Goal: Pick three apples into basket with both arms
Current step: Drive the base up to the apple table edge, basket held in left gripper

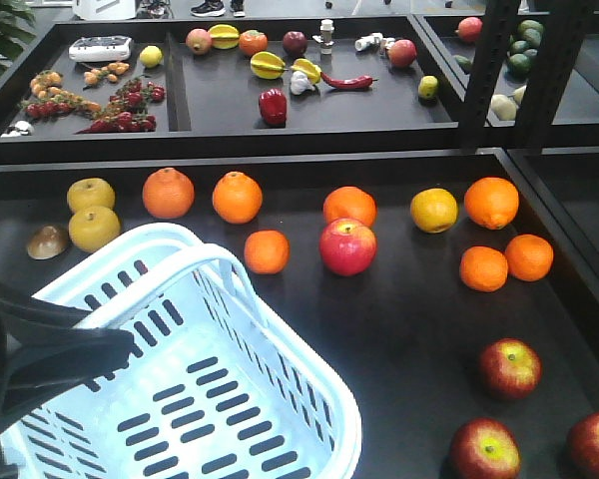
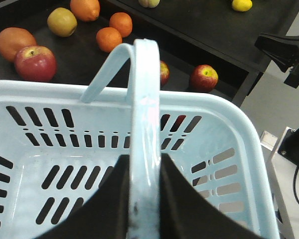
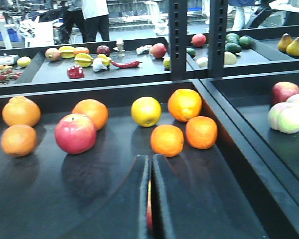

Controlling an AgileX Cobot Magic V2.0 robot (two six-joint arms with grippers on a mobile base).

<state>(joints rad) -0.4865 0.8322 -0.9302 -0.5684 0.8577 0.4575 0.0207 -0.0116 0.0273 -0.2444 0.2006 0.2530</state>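
Observation:
The pale blue basket [image 1: 309,399] stands at the front left of the black tray, empty inside. My left gripper [image 2: 144,159] is shut on its raised hoop handle [image 2: 142,84], and its black fingers [image 1: 100,349] show at the left edge of the front view. Three dark red apples [image 1: 510,367], [image 1: 485,449], [image 1: 594,444] lie at the front right. In the left wrist view, three apples show beyond the basket rim. My right gripper [image 3: 150,158] is shut and hovers low over the tray. Only a red-yellow sliver shows through its slit.
A brighter red apple [image 1: 347,246] lies mid-tray among oranges [image 1: 238,197] and yellow fruits [image 1: 433,210]. A raised black lip [image 1: 280,160] separates a rear tray of mixed produce. Black upright posts [image 1: 494,70] stand at the right, with another tray beyond a ridge [image 3: 234,129].

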